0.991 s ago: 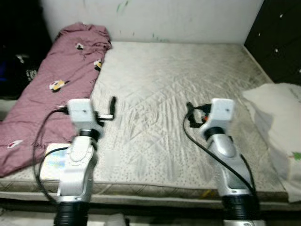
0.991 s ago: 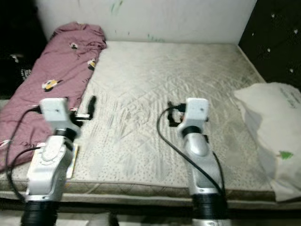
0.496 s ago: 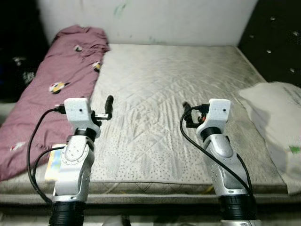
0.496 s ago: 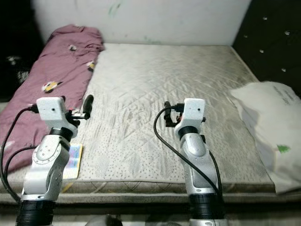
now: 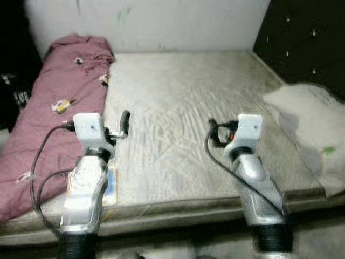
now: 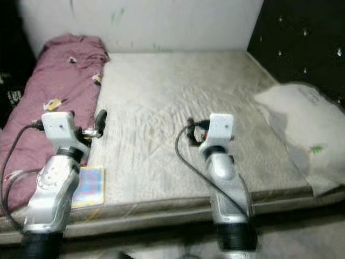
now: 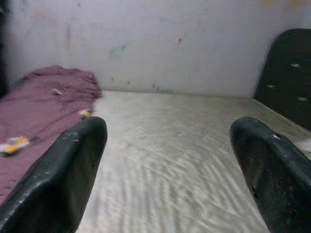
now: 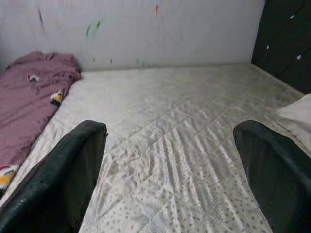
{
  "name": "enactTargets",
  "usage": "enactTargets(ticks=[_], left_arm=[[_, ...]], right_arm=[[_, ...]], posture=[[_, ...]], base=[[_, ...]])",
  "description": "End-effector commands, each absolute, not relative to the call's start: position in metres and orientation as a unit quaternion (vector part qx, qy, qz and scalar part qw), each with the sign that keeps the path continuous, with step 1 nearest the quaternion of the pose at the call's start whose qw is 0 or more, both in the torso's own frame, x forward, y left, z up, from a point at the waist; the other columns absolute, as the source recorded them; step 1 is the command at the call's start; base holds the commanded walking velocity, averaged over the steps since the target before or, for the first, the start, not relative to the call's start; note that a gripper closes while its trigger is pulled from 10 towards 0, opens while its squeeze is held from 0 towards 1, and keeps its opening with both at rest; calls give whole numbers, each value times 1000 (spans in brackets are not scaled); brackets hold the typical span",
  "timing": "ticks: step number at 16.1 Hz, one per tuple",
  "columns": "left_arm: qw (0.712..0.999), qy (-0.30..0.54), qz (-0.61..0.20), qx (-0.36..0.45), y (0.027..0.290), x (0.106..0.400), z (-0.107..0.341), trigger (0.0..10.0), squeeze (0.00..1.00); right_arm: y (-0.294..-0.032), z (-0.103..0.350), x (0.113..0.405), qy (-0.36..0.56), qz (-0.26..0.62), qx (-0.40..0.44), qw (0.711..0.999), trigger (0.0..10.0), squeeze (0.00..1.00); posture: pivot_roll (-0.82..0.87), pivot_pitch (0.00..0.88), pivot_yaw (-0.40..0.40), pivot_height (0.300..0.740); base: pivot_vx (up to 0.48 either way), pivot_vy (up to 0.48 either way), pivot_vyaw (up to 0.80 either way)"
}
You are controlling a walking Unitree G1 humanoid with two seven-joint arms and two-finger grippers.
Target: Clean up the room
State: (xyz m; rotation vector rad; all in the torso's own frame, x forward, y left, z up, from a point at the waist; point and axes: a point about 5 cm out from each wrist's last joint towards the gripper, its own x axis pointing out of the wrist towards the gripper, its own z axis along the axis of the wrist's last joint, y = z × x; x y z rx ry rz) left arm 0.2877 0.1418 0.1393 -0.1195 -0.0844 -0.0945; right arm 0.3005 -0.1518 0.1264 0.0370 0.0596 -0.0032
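- Before the robot, a bed (image 5: 194,97) with a bare quilted mattress is seen, set against a pale wall (image 5: 161,24) at 12 o'clock.
- A maroon blanket (image 5: 48,108) with small printed figures is spread along the mattress's 9 o'clock side, bunched at the wall end.
- A white pillow (image 5: 312,127) is found at 3 o'clock, lying over the bed's edge beside a dark tufted panel (image 5: 307,38).
- A small colourful flat item, perhaps a booklet (image 6: 89,186), lies on the mattress near its 7 o'clock corner, just beside the blanket; its print cannot be read.
- The left gripper (image 7: 167,170) is held above the mattress near the blanket's edge; its fingers (image 7: 63,184) are spread wide with nothing between them.
- The right gripper (image 8: 170,170) is held above the middle of the mattress; its fingers (image 8: 277,170) are likewise wide apart and hold nothing.
- Both silver arms are raised from the bed's near edge at 6 o'clock, with black cables looped beside each.
- Green and red marks are noted on the wall.
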Motion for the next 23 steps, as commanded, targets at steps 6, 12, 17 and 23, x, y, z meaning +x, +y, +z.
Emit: enactTargets(ticks=[6,12,17,23], left_arm=[[997,-50,-31,-47,151,287,143,10000,0],[999,-52,-10,-10,167,280,139,10000,0],[998,-62,-3,-10,171,279,142,10000,0],[998,-67,-3,-11,169,279,144,10000,0]], right_arm=[[-148,127,301,29,7,22,999,10000,0],[-147,126,303,30,10,20,999,10000,0],[-144,128,309,28,20,14,999,10000,0],[-142,128,309,25,36,10,999,10000,0]], posture=[[-4,0,-5,740],[8,0,-11,740],[7,0,-9,740],[11,0,-9,740]], base=[[0,464,0],[0,463,0],[0,464,0],[0,431,0]])
